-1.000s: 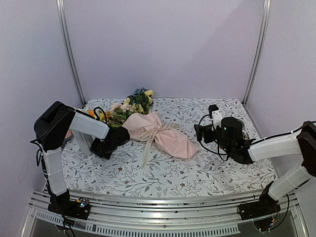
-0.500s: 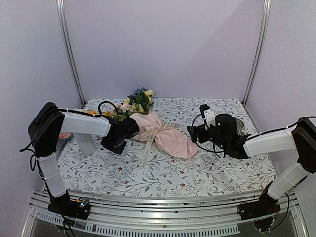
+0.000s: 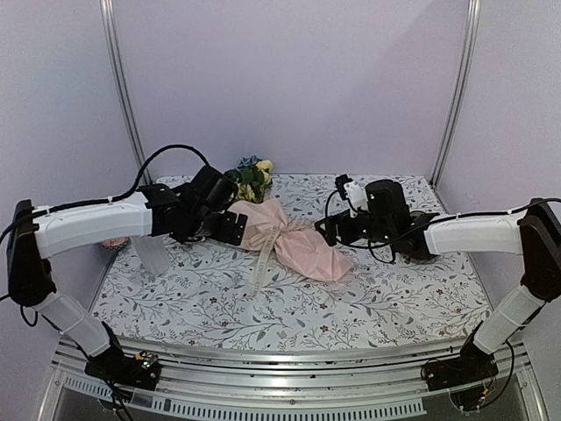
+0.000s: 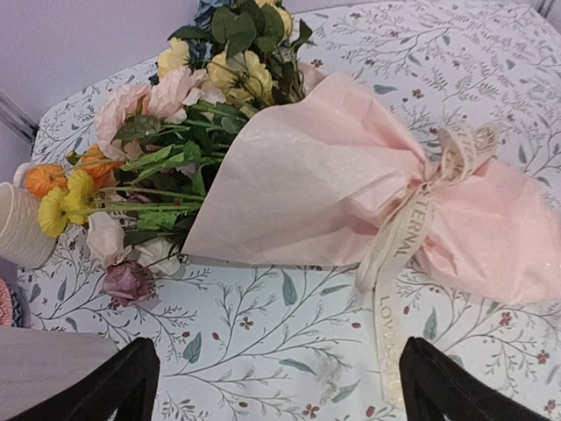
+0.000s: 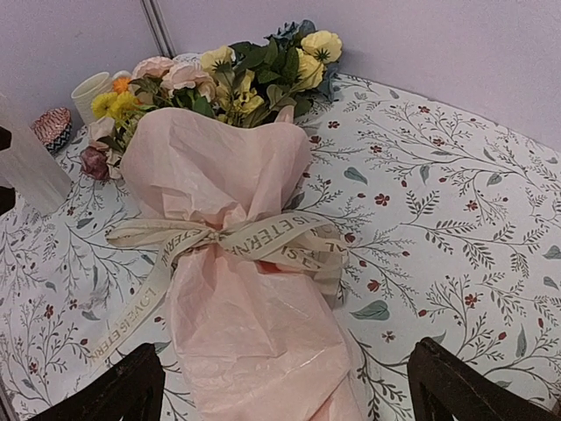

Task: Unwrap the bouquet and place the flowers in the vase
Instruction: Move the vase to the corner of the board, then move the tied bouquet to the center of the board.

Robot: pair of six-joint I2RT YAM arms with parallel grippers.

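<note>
Floral tablecloth (image 5: 456, 219), one bouquet (image 5: 228, 175), one ribbon (image 5: 263, 239)

Pale lilac walls (image 3: 289, 79), floral tablecloth (image 3: 351, 307).

A white tablecloth printed with grey-green sprigs and small red flowers (image 3: 333, 307) fills the lower frame. In the right wrist view's upper left, a short cream ribbed mug (image 5: 91, 89) stands near a small striped cup (image 5: 53, 128).
</note>
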